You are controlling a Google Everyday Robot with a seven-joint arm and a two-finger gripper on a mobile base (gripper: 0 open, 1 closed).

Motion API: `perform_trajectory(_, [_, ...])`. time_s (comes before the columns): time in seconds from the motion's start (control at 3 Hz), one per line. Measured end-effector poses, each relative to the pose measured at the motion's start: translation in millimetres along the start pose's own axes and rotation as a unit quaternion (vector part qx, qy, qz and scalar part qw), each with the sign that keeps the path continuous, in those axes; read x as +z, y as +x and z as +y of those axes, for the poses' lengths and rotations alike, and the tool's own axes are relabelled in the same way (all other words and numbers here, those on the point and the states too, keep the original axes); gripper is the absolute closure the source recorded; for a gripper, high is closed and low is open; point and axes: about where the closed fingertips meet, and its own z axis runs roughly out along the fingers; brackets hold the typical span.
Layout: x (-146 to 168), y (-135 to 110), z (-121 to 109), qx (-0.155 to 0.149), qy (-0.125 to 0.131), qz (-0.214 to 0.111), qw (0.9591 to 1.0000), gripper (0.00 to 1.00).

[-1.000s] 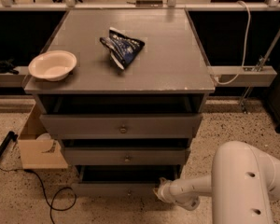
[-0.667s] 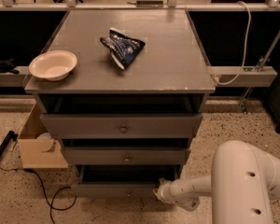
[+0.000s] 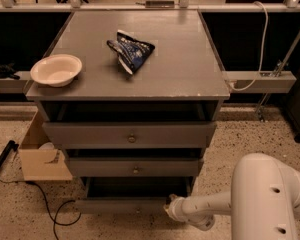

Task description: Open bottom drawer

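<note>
The grey cabinet (image 3: pixel 135 59) has three drawer fronts stacked one above another. The bottom drawer (image 3: pixel 120 205) is the lowest one, near the floor; its flat grey front stands out ahead of the dark gap above it. My gripper (image 3: pixel 168 207) is at the end of the white arm (image 3: pixel 210 209), which reaches in from the lower right. It sits at the right end of the bottom drawer's front, low by the floor. The drawer's knob is hard to make out.
The middle drawer (image 3: pixel 135 167) and the top drawer (image 3: pixel 130 134) each show a small knob. A white bowl (image 3: pixel 56 70) and a dark blue snack bag (image 3: pixel 131 53) lie on the cabinet top. A cardboard box (image 3: pixel 40 156) and a black cable (image 3: pixel 55 219) are on the floor to the left.
Almost nothing has changed; the arm and gripper stay at the right end of the bottom drawer front.
</note>
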Motion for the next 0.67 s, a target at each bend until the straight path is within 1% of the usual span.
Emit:
perform_trajectory(0.33, [0.0, 0.0, 0.0, 0.000, 0.000, 0.000, 1.0000, 0.78])
perform_trajectory(0.67, [0.0, 0.0, 0.0, 0.000, 0.000, 0.000, 1.0000, 1.00])
